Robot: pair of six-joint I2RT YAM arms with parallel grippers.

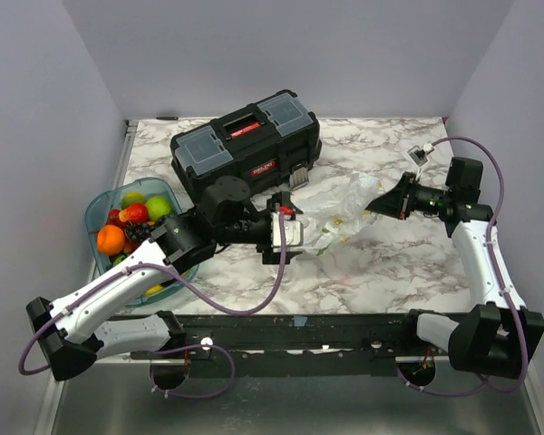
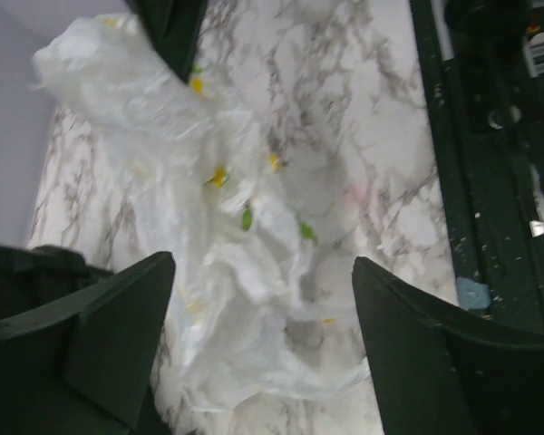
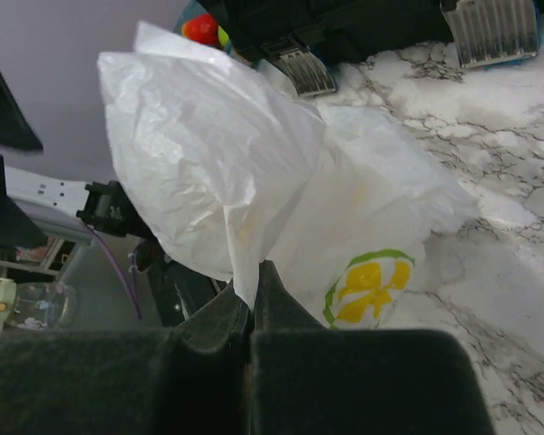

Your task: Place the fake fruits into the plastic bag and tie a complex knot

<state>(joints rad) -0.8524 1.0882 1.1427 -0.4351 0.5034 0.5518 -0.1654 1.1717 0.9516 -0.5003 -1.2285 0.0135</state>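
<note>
The plastic bag [image 1: 344, 210] hangs crumpled above the marble table between the two arms, whitish with a yellow-and-green print [image 3: 367, 290]. My right gripper [image 1: 372, 207] is shut on a fold of the bag [image 3: 245, 163] at its right end, holding that end high above the table. My left gripper [image 2: 263, 263] stands wide open just over the bag's [image 2: 254, 308] left end, with nothing between its fingers [image 2: 118, 335]. The fake fruits [image 1: 131, 220], red, orange, green and yellow, lie piled in a teal tray at the left. No fruit shows inside the bag.
A black toolbox [image 1: 245, 145] with grey-blue lids stands behind the bag, close to the left arm's wrist. The teal tray [image 1: 98, 208] sits at the table's left edge beside the left arm. Grey walls enclose the table on three sides.
</note>
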